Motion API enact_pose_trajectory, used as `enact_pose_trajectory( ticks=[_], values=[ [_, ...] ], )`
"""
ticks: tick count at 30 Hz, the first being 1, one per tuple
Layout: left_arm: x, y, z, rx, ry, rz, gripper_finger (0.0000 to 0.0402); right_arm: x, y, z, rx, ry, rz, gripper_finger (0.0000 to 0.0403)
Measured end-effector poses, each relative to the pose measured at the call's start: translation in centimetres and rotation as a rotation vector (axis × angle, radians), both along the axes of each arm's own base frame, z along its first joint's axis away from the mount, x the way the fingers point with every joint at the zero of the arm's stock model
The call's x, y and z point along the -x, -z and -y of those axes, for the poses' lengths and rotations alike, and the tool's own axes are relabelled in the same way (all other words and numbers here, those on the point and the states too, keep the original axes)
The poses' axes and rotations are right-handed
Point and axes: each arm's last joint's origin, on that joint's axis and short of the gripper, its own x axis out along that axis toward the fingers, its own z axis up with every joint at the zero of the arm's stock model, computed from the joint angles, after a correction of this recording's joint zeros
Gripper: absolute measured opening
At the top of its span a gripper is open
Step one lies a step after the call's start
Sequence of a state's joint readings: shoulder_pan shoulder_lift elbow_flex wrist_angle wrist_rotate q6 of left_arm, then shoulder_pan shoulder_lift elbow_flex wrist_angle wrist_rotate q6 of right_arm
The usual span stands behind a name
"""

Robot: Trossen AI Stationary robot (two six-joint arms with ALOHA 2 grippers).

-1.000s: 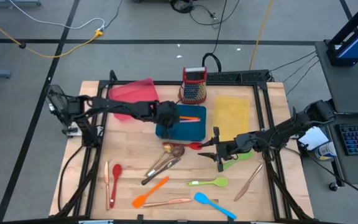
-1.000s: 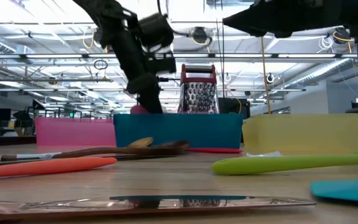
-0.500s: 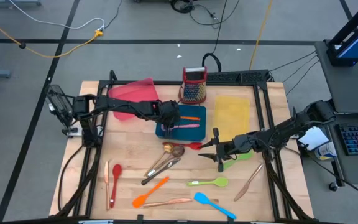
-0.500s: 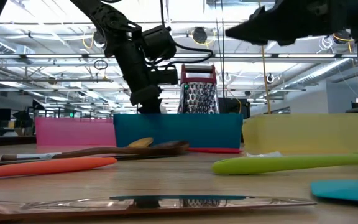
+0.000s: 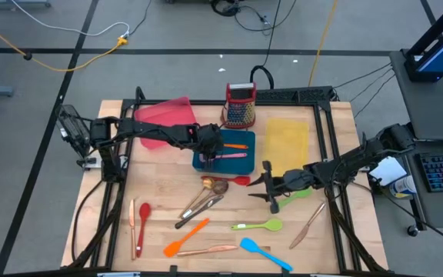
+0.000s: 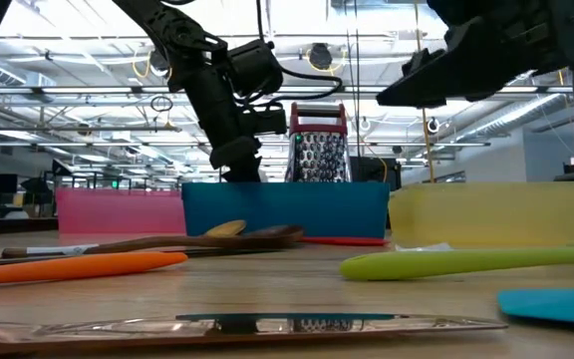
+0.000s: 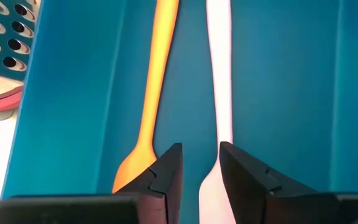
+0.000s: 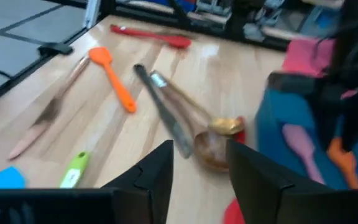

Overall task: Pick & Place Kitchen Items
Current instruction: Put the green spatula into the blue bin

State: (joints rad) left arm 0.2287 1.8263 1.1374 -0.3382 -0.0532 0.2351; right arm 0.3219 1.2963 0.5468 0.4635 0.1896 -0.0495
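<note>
Wooden table (image 5: pixel 152 185), utensils scattered; two already in blue tray (image 5: pixel 246 165).
Left gripper (image 7: pixel 199 163) parted over light, slippery pink spatula (image 7: pixel 219 93); right gripper (image 8: pixel 199 163) open, empty. Grasp mid-handle.

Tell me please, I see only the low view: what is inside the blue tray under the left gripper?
Observer: Two utensils lie in the blue tray: an orange spatula and a pink spatula, side by side.
Operator: Does the left gripper hold one?
Observer: No. The left gripper is open above the pink spatula's handle, holding nothing.
Operator: And the right gripper?
Observer: The right gripper is open and empty, above the table near a red spoon.
</note>
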Motion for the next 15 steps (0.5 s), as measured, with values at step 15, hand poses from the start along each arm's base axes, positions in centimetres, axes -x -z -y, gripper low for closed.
enact_pose_trajectory(
  ticks=[15],
  values=[
    [-0.1, -0.4, 0.1, -0.027, 0.041, 0.019, 0.0111, 1.4, 2.4, -0.1, -0.167, -0.047, -0.33, 0.0188]
  ],
)
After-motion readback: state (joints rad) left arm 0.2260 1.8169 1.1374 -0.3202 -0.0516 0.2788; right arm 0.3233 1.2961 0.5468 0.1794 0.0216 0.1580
